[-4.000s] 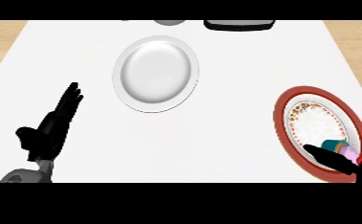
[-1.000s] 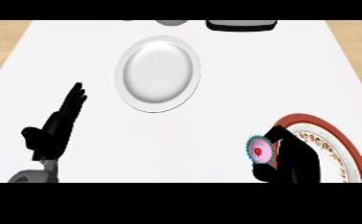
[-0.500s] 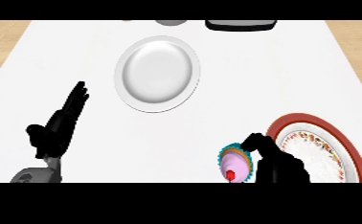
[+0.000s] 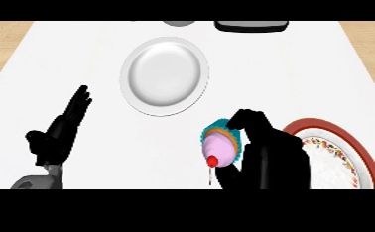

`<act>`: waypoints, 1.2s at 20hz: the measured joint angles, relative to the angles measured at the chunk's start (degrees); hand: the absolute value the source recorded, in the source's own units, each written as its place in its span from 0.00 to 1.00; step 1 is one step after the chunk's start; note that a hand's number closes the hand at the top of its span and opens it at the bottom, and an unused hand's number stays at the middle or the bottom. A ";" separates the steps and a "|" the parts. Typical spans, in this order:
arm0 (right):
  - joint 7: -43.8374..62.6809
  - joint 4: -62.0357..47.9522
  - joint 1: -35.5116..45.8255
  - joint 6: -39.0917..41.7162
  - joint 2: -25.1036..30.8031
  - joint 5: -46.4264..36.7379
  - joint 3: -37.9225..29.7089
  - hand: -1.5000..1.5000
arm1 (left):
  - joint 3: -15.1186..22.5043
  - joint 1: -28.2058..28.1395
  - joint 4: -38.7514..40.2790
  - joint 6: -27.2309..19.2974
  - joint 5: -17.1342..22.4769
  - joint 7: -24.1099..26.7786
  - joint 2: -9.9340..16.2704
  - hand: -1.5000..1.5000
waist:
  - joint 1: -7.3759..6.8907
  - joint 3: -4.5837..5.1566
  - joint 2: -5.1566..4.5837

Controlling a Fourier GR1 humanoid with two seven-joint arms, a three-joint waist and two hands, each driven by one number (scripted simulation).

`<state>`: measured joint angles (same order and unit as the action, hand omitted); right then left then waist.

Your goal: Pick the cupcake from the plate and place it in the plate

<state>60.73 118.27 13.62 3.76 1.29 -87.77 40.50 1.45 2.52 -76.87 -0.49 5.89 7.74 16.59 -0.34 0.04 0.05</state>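
While its fingers are curling round the cupcake (image 4: 221,146), the right hand (image 4: 270,156) is holding it tipped on its side above the counter (image 4: 88,57), cherry pointing down. One red-rimmed plate (image 4: 333,149) is lying just right of that hand; one white plate (image 4: 164,75) up-left. The left hand (image 4: 60,132) is resting open, fingers straight.

Right hand (image 4: 275,156): positioned near the counter's lower edge, right of centre, fingers curled and closed around a held item on its left side. Left hand (image 4: 60,133): resting near the lower left edge, fingers straight, extended upward.
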 measured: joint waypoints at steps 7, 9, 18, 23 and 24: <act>1.53 -12.19 14.89 -0.22 -0.74 9.36 -4.73 1.00 | -0.22 1.10 0.28 0.15 -1.02 -0.49 -0.89 0.50 | -0.45 -0.01 -0.12; 1.77 -15.66 18.55 -0.94 -0.81 12.75 -5.69 1.00 | 0.12 1.85 0.76 -0.53 -1.72 -0.37 -1.85 0.50 | -0.52 0.00 -0.16; -0.46 -41.16 32.95 -14.73 -0.95 25.23 -7.66 1.00 | 0.22 3.03 1.45 0.35 -2.18 -0.40 -2.44 0.50 | -1.92 -0.01 -0.49; -1.97 -54.57 40.75 -22.06 -0.95 31.47 -8.04 1.00 | 0.87 3.80 1.10 0.44 -2.86 -0.76 -2.91 0.50 | -3.16 0.00 -0.76; -2.62 -57.18 41.60 -23.88 -0.96 32.51 -8.18 1.00 | 0.94 3.72 0.73 0.47 -2.87 -0.98 -2.95 0.50 | -3.40 0.00 -0.81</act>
<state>58.11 61.09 55.22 -20.12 0.33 -55.26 32.32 2.39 6.24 -76.14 -0.02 3.03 6.76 13.64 -3.74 0.04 -0.76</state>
